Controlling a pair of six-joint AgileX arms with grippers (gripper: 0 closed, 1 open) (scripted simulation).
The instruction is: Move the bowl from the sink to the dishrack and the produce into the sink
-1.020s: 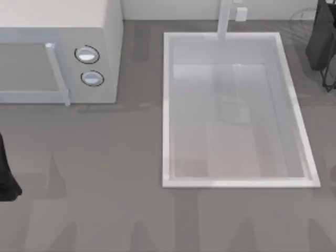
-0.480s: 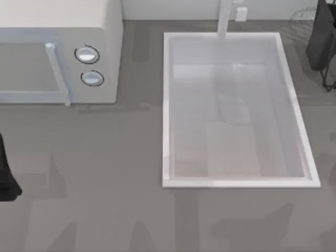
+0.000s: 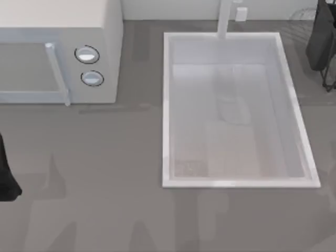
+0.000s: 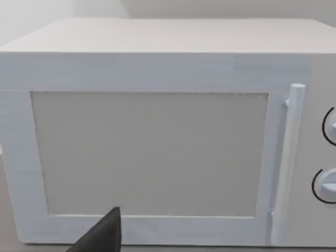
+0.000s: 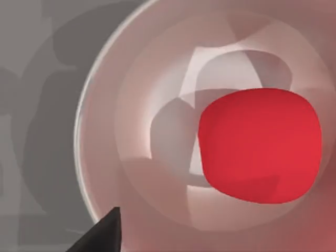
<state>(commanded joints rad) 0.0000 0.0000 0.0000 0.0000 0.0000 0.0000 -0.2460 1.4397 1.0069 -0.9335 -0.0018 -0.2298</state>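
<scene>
We judge the task to be about half done. The sink (image 3: 167,110) lies bare down to its pale floor, with the faucet (image 3: 224,20) at its far short side. So the bowl is already out of it, though we cannot tell from these views where the bowl now stands. A dark wire rack (image 3: 328,79) sits at the bench's far right corner, but what it holds is too cut off to read. The produce is still to be moved. The red, lumpy produce (image 5: 260,144) lies on a pale round plate (image 5: 105,131), close beneath the right tool (image 5: 102,233) and a little off to one side of it. We cannot tell whether that tool is open or closed, but nothing appears to be held in it yet. We take the step in hand to be the approach to the produce, with the grasp, the carry and the drop into the sink still to come. The left tool (image 4: 102,236) is parked facing the microwave (image 4: 157,136), which stands just ahead of it, and we cannot tell its state either. The views divide the scene between them. The overhead camera gives the sink, the microwave and the left arm (image 3: 6,173) at the bench's left edge. The right wrist camera gives the produce and its plate.
</scene>
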